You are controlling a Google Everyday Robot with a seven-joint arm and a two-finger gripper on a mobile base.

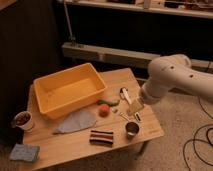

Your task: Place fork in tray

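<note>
The arm [172, 75] has a smooth white casing built of thick, rounded segments, with a bulbous joint housing at three o'clock in the view. A few small dark spots mark the casing; whether they are screws or holes cannot be told. The last segment narrows toward the hand [136, 107], which is at four o'clock, over the right part of the desk [65, 145]. The hand is cream-coloured with darker patches, and its two short fingers stand apart.

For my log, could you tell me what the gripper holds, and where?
Nothing seems held: the gripper is open, over the light wooden table beside a white utensil.
</note>
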